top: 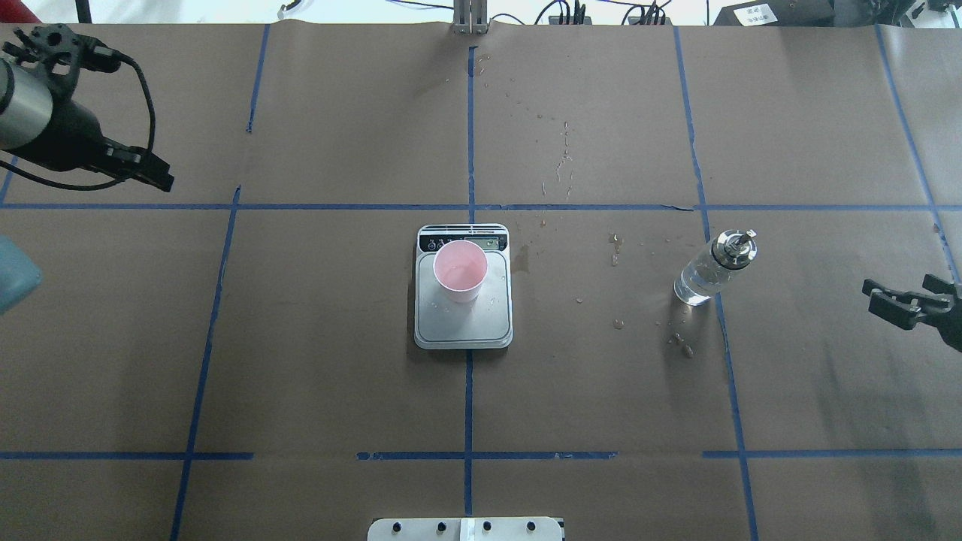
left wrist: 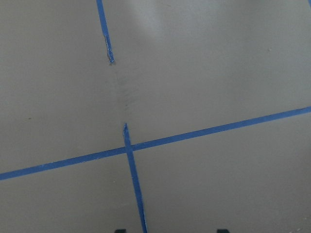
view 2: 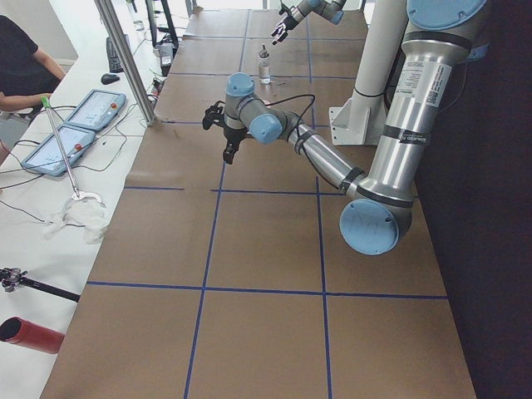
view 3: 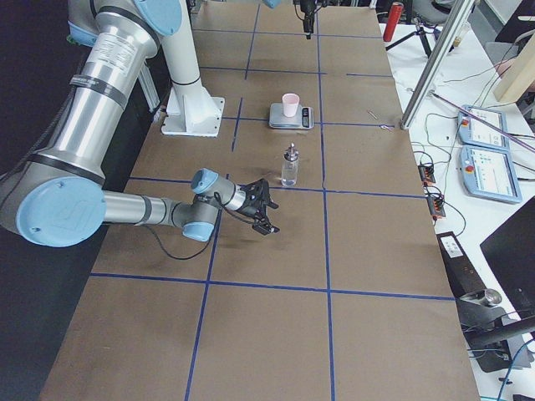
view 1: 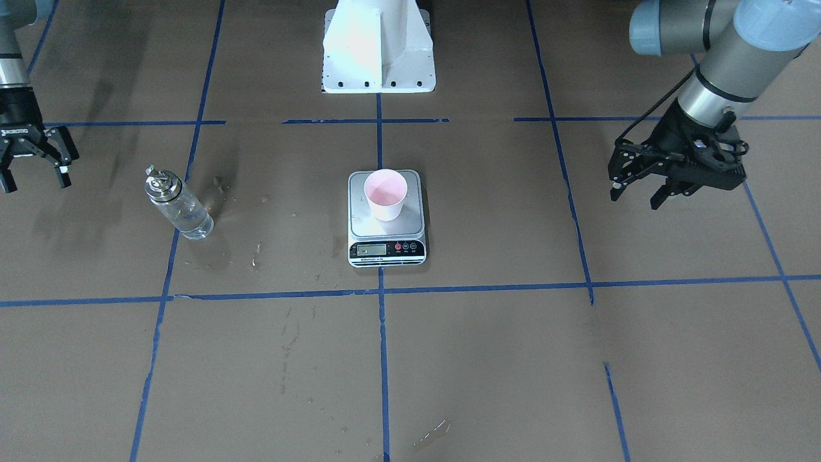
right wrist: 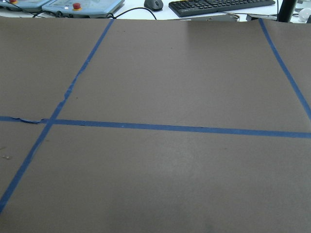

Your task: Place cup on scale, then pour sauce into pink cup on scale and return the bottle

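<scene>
The pink cup [view 1: 385, 192] stands upright on the silver scale [view 1: 387, 228] at the table's middle, toward the display end of the platform [top: 464, 323]. Standing upright on the brown paper, well to the robot's right of the scale, is the clear bottle [top: 710, 270] with its silver pourer cap; clear sauce [view 1: 192, 224] fills its lower part. My right gripper [view 1: 35, 183] hangs open and empty beyond the bottle, apart from it. On the other side of the table my left gripper [view 1: 635, 200] is open and empty, far from the scale. Both wrist views show paper and blue tape, the right one also a keyboard, mouse and control tablets at its top.
Small wet drops and stains [top: 616, 259] dot the paper between scale and bottle. The robot's white base [view 1: 378, 51] stands behind the scale. Control tablets [view 2: 83, 125] and a seated person [view 2: 21, 66] are beyond the table's far edge.
</scene>
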